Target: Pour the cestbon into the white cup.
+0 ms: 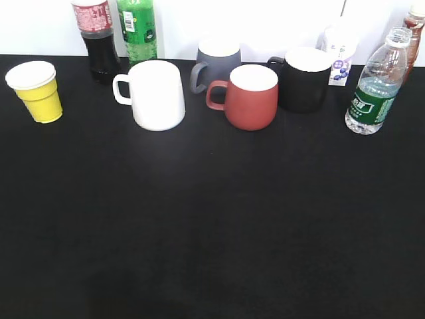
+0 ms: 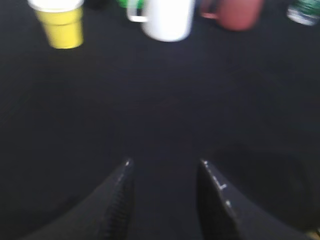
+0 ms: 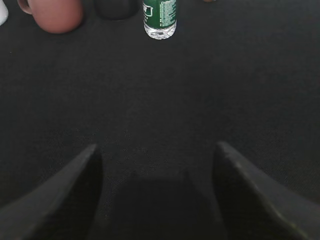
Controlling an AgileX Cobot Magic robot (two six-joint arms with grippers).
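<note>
The cestbon (image 1: pixel 377 83), a clear bottle with a dark green label, stands upright at the back right of the black table. Its lower part shows at the top of the right wrist view (image 3: pixel 160 17). The white cup (image 1: pixel 155 94), a large white mug with its handle to the left, stands at the back left; it also shows in the left wrist view (image 2: pixel 167 19). My left gripper (image 2: pixel 165 162) is open and empty over bare table. My right gripper (image 3: pixel 156 146) is open and empty, well short of the bottle. Neither gripper shows in the exterior view.
A yellow paper cup (image 1: pixel 36 91) stands far left. A red mug (image 1: pixel 248 96), a grey mug (image 1: pixel 216 61) and a black mug (image 1: pixel 303 78) stand in the back row. A cola bottle (image 1: pixel 96 36), a green soda bottle (image 1: pixel 138 28), a white carton (image 1: pixel 340 54) and a brown bottle (image 1: pixel 415 26) stand behind.
</note>
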